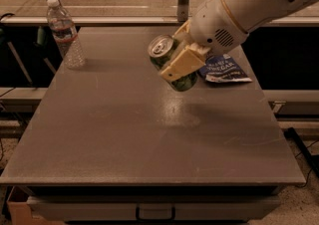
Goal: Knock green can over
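Camera view | end effector (175, 65) clamped around green can (162, 50), tilted, held above the desk (124, 139) near its back edge, right of middle | step: can grasped, not yet lying down | next: lower, release it on its side, clear of blue bag (223, 68).

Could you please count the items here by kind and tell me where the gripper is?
Shiny green aluminium drink can: 1, tilted in the gripper above the grey table
Clear plastic water bottle: 1
Blue snack bag: 1
Total: 3

High front view onto table (149, 139), gripper (173, 65) upper-centre
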